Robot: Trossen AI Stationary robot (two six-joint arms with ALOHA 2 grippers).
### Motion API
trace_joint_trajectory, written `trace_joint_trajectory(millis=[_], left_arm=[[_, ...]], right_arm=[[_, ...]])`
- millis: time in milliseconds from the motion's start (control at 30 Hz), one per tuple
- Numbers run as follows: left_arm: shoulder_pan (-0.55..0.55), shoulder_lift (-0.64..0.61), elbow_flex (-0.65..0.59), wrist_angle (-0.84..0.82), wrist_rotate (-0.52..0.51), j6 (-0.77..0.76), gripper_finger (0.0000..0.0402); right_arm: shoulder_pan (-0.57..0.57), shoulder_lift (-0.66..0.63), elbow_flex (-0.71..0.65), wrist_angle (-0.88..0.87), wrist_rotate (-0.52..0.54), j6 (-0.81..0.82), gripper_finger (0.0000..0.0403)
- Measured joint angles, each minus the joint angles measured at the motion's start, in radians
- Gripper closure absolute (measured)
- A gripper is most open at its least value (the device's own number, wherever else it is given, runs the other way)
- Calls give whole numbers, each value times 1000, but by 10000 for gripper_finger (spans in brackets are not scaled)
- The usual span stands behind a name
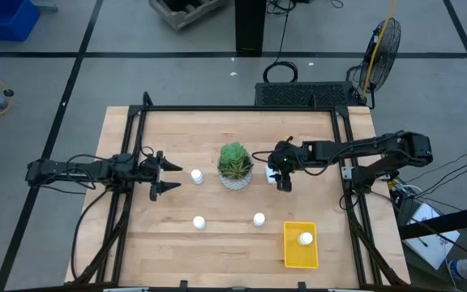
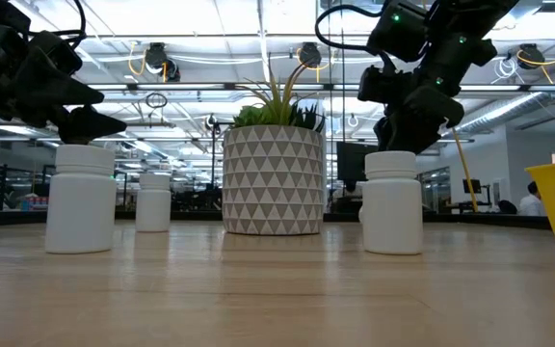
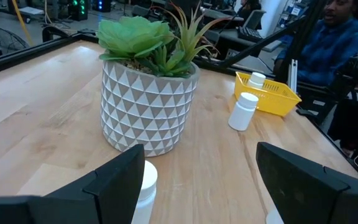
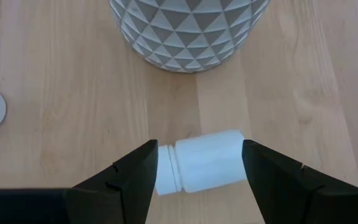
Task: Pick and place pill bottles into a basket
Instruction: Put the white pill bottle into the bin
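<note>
Partly open, the right gripper hangs over a toppled pill bottle lying between its fingers beside the plant pot, so it should probably drop straight, centre on the body, then close gently, clear of the pot.
</note>
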State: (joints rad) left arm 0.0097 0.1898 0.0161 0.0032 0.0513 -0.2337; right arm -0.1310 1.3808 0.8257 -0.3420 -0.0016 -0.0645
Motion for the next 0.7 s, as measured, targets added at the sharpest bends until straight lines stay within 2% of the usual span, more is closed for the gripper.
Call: trace_joint_trajectory(millis=[267, 500, 633, 700], left_arm=[[0, 0, 0, 0, 0, -4, 91], [0, 0, 0, 0, 0, -5, 92], [0, 0, 0, 0, 0, -11, 91], [0, 0, 0, 0, 0, -11, 91]], right_arm=[[0, 0, 0, -6, 0, -15, 176], [-13, 0, 19, -79, -54, -148, 177], [-13, -2, 79, -114, 24, -159, 176], [-12, -9, 103, -108, 66, -113, 176]])
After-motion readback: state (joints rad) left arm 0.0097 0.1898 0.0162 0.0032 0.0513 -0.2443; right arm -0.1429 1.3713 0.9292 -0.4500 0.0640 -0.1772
